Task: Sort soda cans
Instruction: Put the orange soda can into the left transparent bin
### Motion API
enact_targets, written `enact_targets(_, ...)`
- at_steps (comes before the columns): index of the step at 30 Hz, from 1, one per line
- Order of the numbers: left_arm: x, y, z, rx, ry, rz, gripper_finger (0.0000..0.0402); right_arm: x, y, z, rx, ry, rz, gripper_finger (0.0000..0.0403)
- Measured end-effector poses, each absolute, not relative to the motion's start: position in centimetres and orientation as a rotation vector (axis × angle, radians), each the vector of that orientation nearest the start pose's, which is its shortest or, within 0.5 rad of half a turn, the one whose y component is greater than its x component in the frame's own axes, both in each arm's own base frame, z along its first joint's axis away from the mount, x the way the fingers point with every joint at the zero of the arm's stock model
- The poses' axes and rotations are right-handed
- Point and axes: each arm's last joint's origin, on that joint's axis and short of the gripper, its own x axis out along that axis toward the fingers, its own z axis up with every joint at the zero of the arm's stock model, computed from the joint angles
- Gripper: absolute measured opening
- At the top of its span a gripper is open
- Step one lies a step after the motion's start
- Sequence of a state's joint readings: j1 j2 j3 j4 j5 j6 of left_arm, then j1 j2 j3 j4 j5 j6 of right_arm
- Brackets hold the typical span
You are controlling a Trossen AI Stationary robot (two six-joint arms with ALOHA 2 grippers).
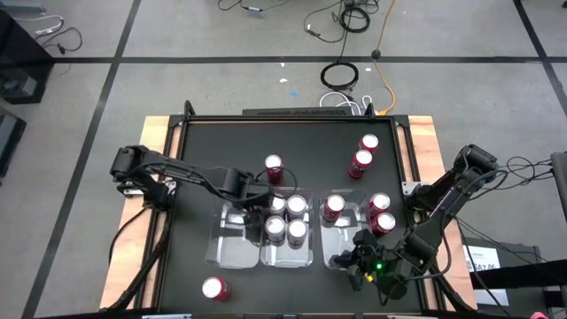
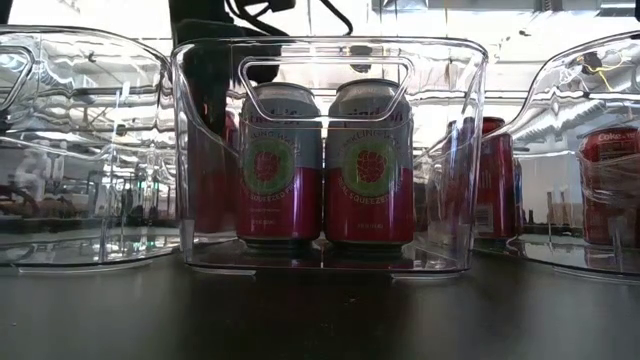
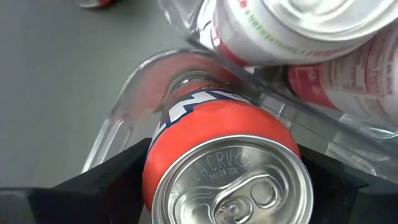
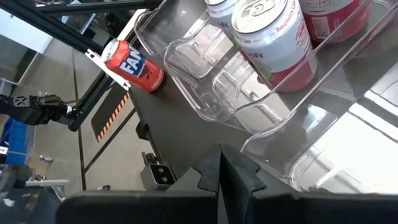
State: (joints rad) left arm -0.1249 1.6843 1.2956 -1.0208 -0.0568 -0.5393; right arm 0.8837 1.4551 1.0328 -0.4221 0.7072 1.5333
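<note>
Twelve soda cans point(image 1: 296, 207) are counted: four in the middle of three clear trays point(image 1: 288, 252), the rest at scattered clock positions on the black table point(image 1: 204, 159). The left gripper point(image 1: 254, 198) is clamped on an orange can point(image 3: 217, 162); the right gripper point(image 1: 354, 266) is pressed together at 5 o'clock. A cabled floor point(image 1: 177, 35) is seen. Labels are shown by the low and wrist views.

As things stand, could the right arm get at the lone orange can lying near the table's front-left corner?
Probably not easily. The right gripper is shut near the front right, and a stretch of open table lies between it and the orange can.
</note>
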Motion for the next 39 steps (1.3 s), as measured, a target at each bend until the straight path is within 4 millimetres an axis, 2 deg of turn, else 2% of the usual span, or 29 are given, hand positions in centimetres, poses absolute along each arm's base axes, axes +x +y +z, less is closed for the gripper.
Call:
enact_targets(12,31.5,-3.9,23.0,-0.324,1.370,0.319,0.0327,20.3,21.8,25.3,0.874,0.553,-0.294,0.0000)
enact_targets(20,31.6,-3.9,23.1,-0.334,1.371,0.297,0.0393,20.3,21.8,25.3,0.856,0.555,-0.288,0.0000)
enact_targets(25,31.3,-3.6,23.4,-0.363,1.389,0.300,0.0376,20.3,21.8,25.3,0.856,0.559,-0.286,0.0000)
enact_targets(33,29.5,-3.2,27.5,-0.401,1.335,0.336,0.0372,20.3,21.8,25.3,0.848,0.561,-0.282,0.0000)
enact_targets(39,26.6,-4.5,30.9,-0.460,1.217,0.387,0.0372,20.2,21.9,25.2,0.854,0.604,-0.258,0.0000)
